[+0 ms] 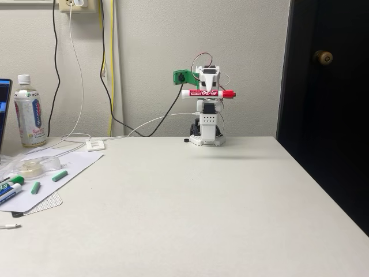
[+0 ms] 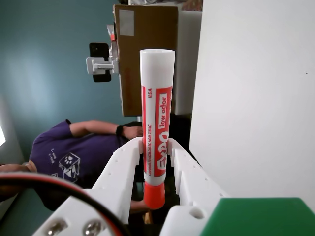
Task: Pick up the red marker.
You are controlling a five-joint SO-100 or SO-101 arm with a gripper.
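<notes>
The red marker (image 1: 209,93) has a white barrel, a red label and a red cap. It hangs level, well above the table, at the back of the fixed view. My gripper (image 1: 209,89) is shut on its middle, with the white arm folded up over its base. In the wrist view the red marker (image 2: 157,108) stands lengthwise between my two white fingers (image 2: 123,169), which press on its labelled part. My gripper (image 2: 156,147) holds it clear of the white table (image 2: 256,98).
On the fixed view's left lie a green-capped marker (image 1: 11,183), a blue-and-white marker (image 1: 8,193), two green pieces (image 1: 59,175), a tape roll (image 1: 30,168) and a bottle (image 1: 29,111). Cables hang down the back wall. A person in a purple shirt (image 2: 69,157) shows in the wrist view.
</notes>
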